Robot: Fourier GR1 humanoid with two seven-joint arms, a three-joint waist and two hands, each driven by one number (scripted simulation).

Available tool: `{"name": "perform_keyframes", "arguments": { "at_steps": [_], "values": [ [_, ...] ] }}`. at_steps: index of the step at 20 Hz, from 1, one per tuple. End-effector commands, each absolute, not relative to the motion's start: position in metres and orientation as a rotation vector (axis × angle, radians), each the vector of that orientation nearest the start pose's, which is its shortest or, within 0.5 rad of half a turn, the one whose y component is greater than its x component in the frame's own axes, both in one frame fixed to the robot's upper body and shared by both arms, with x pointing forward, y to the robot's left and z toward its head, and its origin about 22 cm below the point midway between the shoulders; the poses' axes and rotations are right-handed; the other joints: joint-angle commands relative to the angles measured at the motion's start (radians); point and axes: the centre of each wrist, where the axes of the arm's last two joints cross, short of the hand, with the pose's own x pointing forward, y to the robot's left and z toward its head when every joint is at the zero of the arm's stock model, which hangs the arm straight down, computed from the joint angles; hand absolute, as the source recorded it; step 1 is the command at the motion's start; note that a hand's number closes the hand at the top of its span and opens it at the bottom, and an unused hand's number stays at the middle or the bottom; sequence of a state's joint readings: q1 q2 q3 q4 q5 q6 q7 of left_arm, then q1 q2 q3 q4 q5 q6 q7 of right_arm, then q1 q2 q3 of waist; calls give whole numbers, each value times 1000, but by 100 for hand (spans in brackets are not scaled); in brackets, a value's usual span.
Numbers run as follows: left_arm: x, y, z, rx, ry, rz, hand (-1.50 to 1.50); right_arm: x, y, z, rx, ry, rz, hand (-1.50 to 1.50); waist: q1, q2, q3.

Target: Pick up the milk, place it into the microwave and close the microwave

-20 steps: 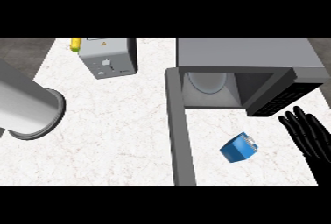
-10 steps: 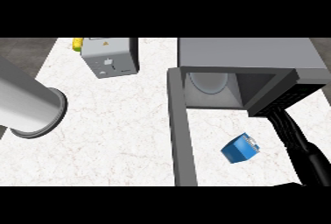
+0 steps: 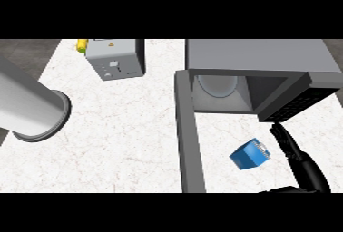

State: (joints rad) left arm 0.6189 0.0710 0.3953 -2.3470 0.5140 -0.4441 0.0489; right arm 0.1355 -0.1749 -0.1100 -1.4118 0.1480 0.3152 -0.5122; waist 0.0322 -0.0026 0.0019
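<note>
One small blue milk carton [image 3: 250, 154] stands upright on the white marbled counter [image 3: 120, 136], in front of the open grey microwave [image 3: 258, 68] and outside it. The microwave's grey door [image 3: 188, 136] is swung fully out, edge-on, a long wall on the carton's left. On its right, the black right hand [image 3: 295, 154] stands edge-on, fingers straight and together, near the carton with a thin gap showing. The fingertips sit just under the dark control panel [image 3: 298, 102]. So the carton is boxed between door and hand; the lane straight up into the cavity is open, with the round glass plate [image 3: 218, 86] inside. Across the door there is broad bare counter. A big pale grey cylinder reaches across the left edge. A grey toaster [image 3: 115, 61] stands at the back, a yellow object [image 3: 81, 44] beside it.
</note>
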Motion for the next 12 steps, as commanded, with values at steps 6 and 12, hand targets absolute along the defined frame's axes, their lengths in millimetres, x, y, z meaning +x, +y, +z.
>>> {"name": "perform_keyframes", "arguments": {
  "at_steps": [6, 12],
  "values": [
    [52, 315, 143, -166, -1960, 10, -150, 217, -330, -101, -46, -1726, 425, -150, 8, 4, 2],
    [45, 325, 132, -143, -1954, 46, -150, 219, -324, -129, 17, -1734, 412, -150, 1, 4, 1]
  ]
}}
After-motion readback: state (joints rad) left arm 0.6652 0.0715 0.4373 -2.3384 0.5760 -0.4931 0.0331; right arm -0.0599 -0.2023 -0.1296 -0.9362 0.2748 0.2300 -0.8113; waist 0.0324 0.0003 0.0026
